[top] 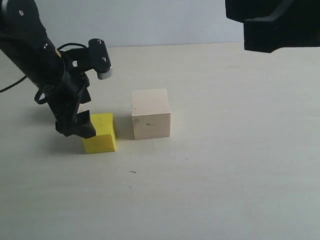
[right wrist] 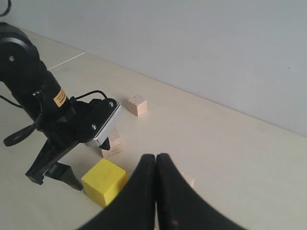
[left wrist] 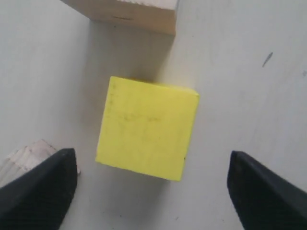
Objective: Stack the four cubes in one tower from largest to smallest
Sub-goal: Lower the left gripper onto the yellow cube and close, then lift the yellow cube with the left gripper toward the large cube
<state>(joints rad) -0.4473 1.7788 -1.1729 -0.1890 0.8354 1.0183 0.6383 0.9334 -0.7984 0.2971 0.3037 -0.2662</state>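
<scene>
The bright yellow cube (top: 100, 133) rests on the table next to the large pale wood cube (top: 150, 114). My left gripper (left wrist: 152, 191) is open, its black fingers (left wrist: 43, 191) wide apart. The yellow cube (left wrist: 146, 134) lies just ahead of the tips, untouched. The grainy grey-tan cube (left wrist: 26, 155) peeks out beside one finger. In the right wrist view the tiny pale cube (right wrist: 137, 105) sits farther back, the grainy cube (right wrist: 112, 143) behind the left gripper (right wrist: 88, 160). My right gripper (right wrist: 156, 163) is shut on nothing, high above the table, hiding most of the large cube (right wrist: 188, 182).
The left arm (top: 45, 70) with its cable leans in from the left of the pale table (top: 225, 165). The right arm (top: 272, 22) hangs at the top right. A small dark mark (top: 132, 172) is on the table in front of the cubes.
</scene>
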